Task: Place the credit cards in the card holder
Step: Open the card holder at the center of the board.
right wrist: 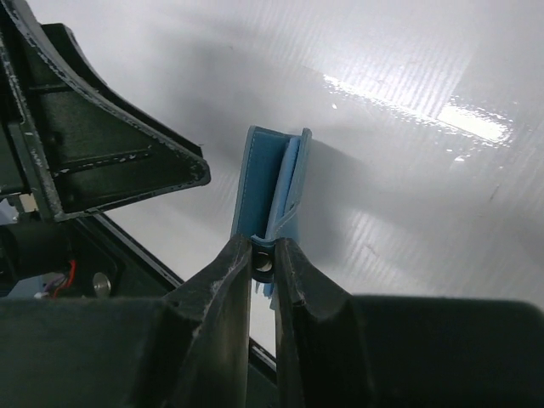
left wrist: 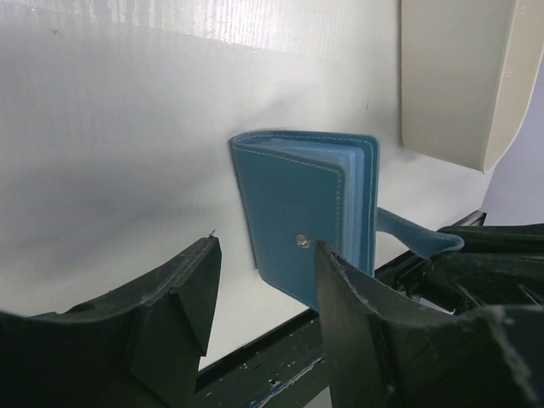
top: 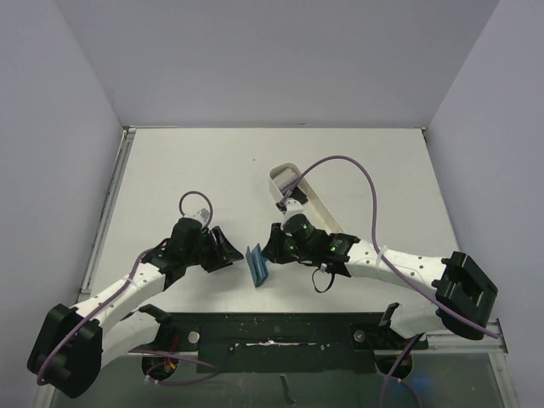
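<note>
card holder stands on edge, right gripper pinching its tab; left gripper spread, beside it.

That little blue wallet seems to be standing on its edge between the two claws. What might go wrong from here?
1. The right gripper pinches only the thin snap strap of the card holder, so it may swing or slip out.
2. The left gripper is open with one finger right at the cover. A nudge could topple the card holder, which stands on edge on the table.
</note>
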Motion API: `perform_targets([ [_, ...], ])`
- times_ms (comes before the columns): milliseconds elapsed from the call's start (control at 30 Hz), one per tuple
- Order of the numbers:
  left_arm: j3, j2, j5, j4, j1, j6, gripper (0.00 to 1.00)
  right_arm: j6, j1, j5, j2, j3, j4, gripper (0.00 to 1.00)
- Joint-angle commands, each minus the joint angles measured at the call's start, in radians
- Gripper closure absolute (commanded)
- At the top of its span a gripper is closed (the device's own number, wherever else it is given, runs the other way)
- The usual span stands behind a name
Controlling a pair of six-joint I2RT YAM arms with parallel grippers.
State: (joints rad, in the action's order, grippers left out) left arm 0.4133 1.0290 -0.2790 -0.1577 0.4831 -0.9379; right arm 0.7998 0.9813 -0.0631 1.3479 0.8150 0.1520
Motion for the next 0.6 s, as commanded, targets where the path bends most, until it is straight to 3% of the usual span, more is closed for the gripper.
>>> perform_targets([
  [0,0.023,-0.044,-0.015,0.051,-0.003,-0.007,0.53,0.037,-0.001,0.075,-0.032,0.019,-0.13,0.98],
  [267,-0.018,-0.083,0.011,0.087,-0.001,-0.041,0.52,0.059,-0.001,0.104,-0.017,-0.001,-0.181,0.97],
  [567,-0.036,-0.036,0.055,0.054,-0.001,-0.022,0.53,0.056,-0.01,-0.047,-0.058,-0.06,-0.042,0.97],
])
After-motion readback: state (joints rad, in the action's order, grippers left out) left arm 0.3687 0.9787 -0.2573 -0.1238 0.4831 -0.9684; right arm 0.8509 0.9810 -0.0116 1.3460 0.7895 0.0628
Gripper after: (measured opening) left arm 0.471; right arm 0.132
